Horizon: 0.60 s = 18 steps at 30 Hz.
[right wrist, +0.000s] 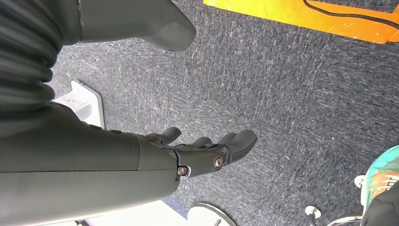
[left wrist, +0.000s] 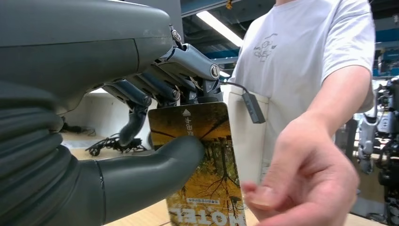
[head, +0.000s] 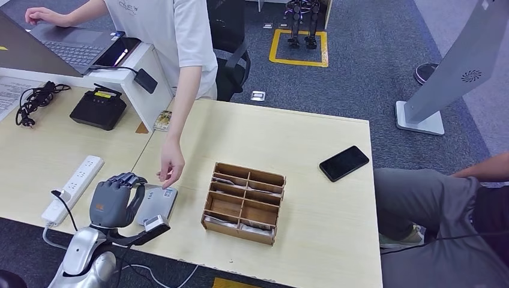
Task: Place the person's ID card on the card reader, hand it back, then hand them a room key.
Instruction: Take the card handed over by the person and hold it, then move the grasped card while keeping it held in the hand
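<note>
Clearly the left hand (left wrist: 141, 117) pinches one room key (left wrist: 207, 169) between thumb and fingers above the grey card reader (head: 157, 204), the person's hand (left wrist: 301, 183) just beside it; thin, stiff and slick, best taken by its free edge. Right hand (right wrist: 207, 150) hangs spread, holding nothing
</note>
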Available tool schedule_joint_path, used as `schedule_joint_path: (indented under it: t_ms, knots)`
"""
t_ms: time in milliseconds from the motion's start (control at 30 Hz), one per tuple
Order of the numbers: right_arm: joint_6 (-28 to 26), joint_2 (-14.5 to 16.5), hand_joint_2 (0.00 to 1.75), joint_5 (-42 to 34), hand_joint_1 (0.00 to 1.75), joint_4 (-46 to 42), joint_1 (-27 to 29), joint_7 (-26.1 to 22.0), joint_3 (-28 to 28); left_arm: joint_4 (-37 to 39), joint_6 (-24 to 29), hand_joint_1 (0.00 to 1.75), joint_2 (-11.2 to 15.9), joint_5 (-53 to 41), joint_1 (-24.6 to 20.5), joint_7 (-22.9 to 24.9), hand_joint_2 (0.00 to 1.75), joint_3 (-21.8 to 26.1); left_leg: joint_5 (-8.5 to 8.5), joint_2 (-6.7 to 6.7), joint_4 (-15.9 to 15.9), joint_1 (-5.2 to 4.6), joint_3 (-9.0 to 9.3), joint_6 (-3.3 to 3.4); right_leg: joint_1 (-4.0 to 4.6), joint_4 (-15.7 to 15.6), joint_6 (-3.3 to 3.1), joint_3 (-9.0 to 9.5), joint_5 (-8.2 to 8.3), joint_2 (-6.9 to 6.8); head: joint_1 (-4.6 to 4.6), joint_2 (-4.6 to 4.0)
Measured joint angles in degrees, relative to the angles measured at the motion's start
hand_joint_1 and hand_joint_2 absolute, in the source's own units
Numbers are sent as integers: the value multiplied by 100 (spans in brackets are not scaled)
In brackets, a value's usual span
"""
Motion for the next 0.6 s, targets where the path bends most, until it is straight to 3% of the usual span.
schedule_joint_path:
  t_ms: [467,600]
  knots:
    - [-3,0,175,24,0,-2,-1,-6,-2,0,-9,175,-26,42,13,-91,175,1,0,0,0,0,0,0,0,0,0,0,0,0,0,0]
    - [-4,0,175,53,0,-1,-1,-10,-8,-63,-161,175,-50,680,39,-419,175,0,0,0,0,0,0,0,0,0,0,-1,0,0,1,0]
